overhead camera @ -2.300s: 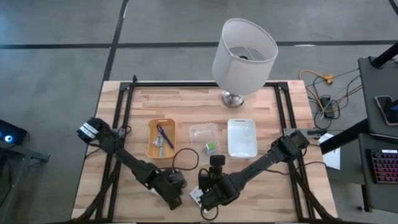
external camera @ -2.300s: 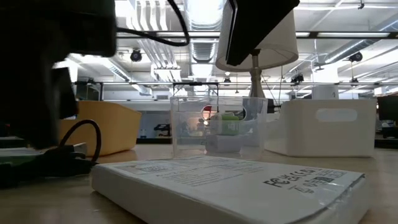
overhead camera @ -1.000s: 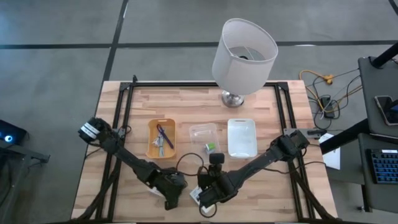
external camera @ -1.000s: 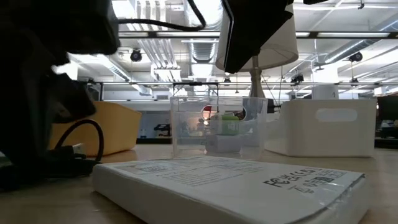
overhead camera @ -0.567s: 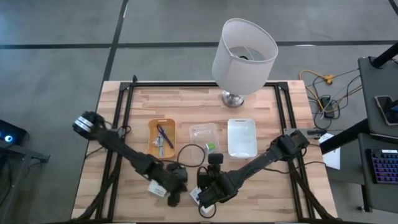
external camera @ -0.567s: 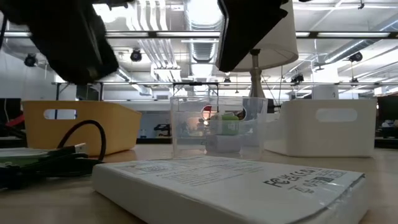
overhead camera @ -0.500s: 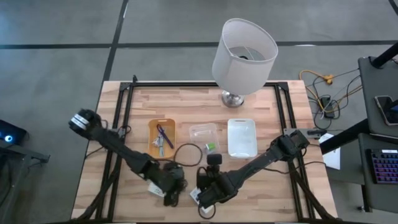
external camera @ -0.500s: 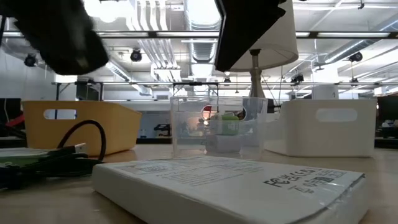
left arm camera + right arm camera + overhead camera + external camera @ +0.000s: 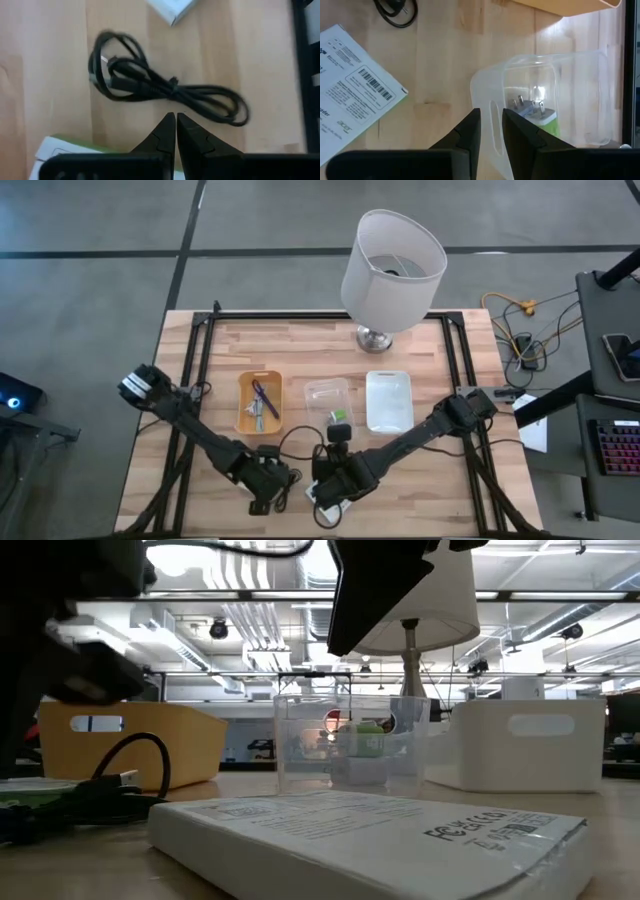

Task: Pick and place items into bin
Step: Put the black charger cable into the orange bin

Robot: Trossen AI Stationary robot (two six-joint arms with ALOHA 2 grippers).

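Note:
My left gripper is shut and hovers just above the coiled black cable, near the table's near edge. A white box with a green edge lies beside it. My right gripper is narrowly open over the second white box, which lies flat. It looks toward the clear bin, which holds the green-and-white block. The purple-black stick and metallic clip lie in the yellow bin.
Three bins stand in a row mid-table: yellow, clear, white. A lamp stands at the far edge behind them. Both arms cross low over the near half of the table. Bare wood shows along the left and right sides.
My left gripper moved slightly toward the left edge, still shut. My right arm shifted a little toward the left and the far edge. The cable's loop shifted slightly.

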